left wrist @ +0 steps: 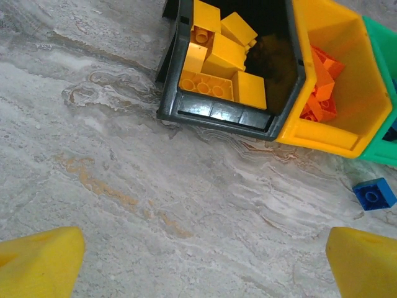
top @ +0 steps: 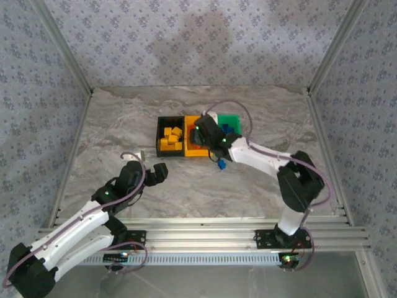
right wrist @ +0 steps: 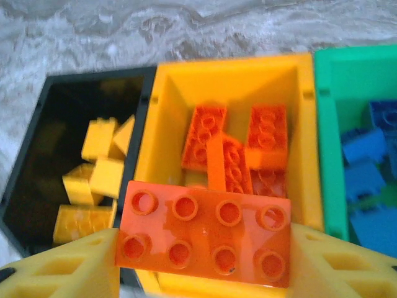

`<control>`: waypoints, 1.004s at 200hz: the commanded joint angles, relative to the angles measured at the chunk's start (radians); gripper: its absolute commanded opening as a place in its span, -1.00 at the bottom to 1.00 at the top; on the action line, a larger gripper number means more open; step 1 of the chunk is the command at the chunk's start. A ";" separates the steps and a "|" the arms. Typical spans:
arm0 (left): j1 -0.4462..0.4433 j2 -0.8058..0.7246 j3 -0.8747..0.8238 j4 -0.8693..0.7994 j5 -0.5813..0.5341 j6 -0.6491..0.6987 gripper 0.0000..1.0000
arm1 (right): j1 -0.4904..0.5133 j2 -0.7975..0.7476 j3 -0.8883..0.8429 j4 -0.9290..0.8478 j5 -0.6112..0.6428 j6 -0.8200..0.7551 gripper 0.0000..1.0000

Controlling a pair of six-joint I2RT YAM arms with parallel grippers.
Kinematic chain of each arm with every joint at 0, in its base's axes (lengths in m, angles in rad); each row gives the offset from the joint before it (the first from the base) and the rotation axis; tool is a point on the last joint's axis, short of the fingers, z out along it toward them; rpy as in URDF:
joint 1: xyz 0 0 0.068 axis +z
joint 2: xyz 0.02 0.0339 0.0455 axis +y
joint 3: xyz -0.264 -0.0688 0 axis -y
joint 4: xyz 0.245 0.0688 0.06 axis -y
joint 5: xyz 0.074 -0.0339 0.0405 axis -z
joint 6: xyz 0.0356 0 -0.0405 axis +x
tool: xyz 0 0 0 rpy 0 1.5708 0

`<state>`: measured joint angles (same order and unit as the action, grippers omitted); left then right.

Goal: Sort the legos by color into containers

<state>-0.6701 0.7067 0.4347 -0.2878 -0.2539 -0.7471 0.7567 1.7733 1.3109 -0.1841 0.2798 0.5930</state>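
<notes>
Showed the black bin [top: 160,133], the yellow-orange bin [top: 197,151] and the green bin [top: 231,118] touching wall to wall in a row at the middle of the marbled desk [top: 118,124], left to right in that order. Left bare desk open on every side of the row, widest to the left and toward the near edge, where metal rails [top: 205,231] closed it off.

Held yellow bricks [left wrist: 223,56] in the black bin, orange-red bricks [right wrist: 205,133] in the yellow-orange bin and blue bricks [right wrist: 366,155] in the green bin. Lay apart on the desk, near the front of the yellow-orange and green bins but not touching them: a loose blue brick [left wrist: 374,194].

Found the right claw [right wrist: 205,254] over the middle of the yellow-orange bin, its yellow pads [right wrist: 68,267] clamped on an eight-stud orange-red brick [right wrist: 205,233], studs up and nearly level.

Found the left claw [left wrist: 205,261] over bare desk, nearer and to the left of the row and well apart from it, fingers [left wrist: 40,264] spread wide with nothing between.

Hid parts of the yellow-orange and green bins under the right arm in the top view. Cut the green bin off at the right edge of both wrist views, and the left claw's fingers at the bottom corners. Covered the near part of the yellow-orange bin's inside with the clamped brick in the right wrist view. Showed part of the dark floor of the black bin.
</notes>
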 commanded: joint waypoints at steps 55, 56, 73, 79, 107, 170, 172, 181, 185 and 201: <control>-0.009 -0.023 -0.006 -0.030 0.021 -0.014 0.99 | -0.030 -0.048 0.007 -0.057 -0.017 -0.029 0.74; -0.009 -0.023 -0.006 -0.029 0.021 -0.014 0.99 | -0.030 -0.053 0.001 -0.057 -0.017 -0.029 0.74; -0.009 -0.019 -0.001 -0.024 0.023 -0.014 0.99 | -0.019 -0.152 -0.106 -0.052 -0.007 -0.001 0.74; -0.008 -0.018 -0.002 -0.023 0.023 -0.016 1.00 | -0.015 -0.186 -0.173 -0.053 -0.005 0.015 0.74; -0.009 -0.018 -0.007 -0.025 0.020 -0.026 1.00 | 0.006 -0.342 -0.399 -0.063 -0.011 0.084 0.72; -0.009 -0.017 -0.037 -0.025 0.012 -0.055 1.00 | -0.050 -0.298 -0.544 0.001 -0.181 0.045 0.66; -0.009 -0.016 -0.038 -0.025 0.012 -0.055 0.99 | -0.051 -0.291 -0.542 0.003 -0.181 0.016 0.66; -0.009 -0.016 -0.042 -0.024 0.013 -0.058 0.99 | -0.056 -0.259 -0.528 0.012 -0.174 -0.017 0.63; -0.009 -0.016 -0.043 -0.025 0.013 -0.058 0.99 | -0.059 -0.247 -0.522 0.012 -0.169 -0.027 0.61; -0.008 -0.016 -0.047 -0.028 0.008 -0.059 0.99 | -0.082 -0.191 -0.495 0.016 -0.150 -0.053 0.53</control>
<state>-0.6701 0.6945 0.3992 -0.3157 -0.2466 -0.7891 0.6979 1.5204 0.7650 -0.1905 0.1379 0.6113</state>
